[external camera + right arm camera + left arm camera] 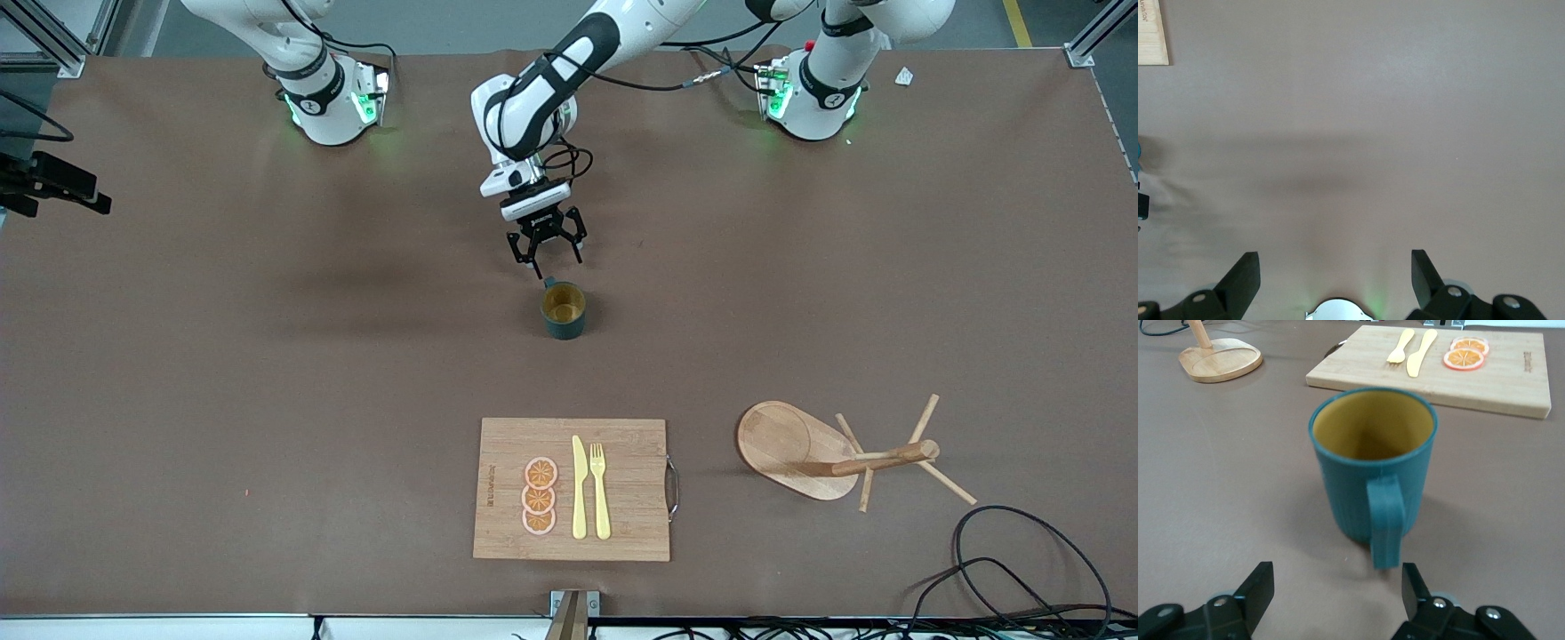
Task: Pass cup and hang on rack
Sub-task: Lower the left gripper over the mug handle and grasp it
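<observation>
The dark teal cup (564,311) stands upright near the middle of the table, its yellowish inside showing and its small handle (1385,520) turned toward the robots' side. My left gripper (545,253) hangs low just by the handle, open and empty; in the left wrist view (1338,593) the handle sits close in front of the gap, toward one finger. The wooden rack (791,449) stands upright nearer the front camera, toward the left arm's end; it also shows in the left wrist view (1221,361). My right gripper (1335,280) is open and empty, waiting high at the table's side edge.
A wooden cutting board (622,507) with a yellow knife, a yellow fork and orange slices lies near the front edge, nearer the camera than the cup. Black cables (1022,569) lie at the front corner by the rack.
</observation>
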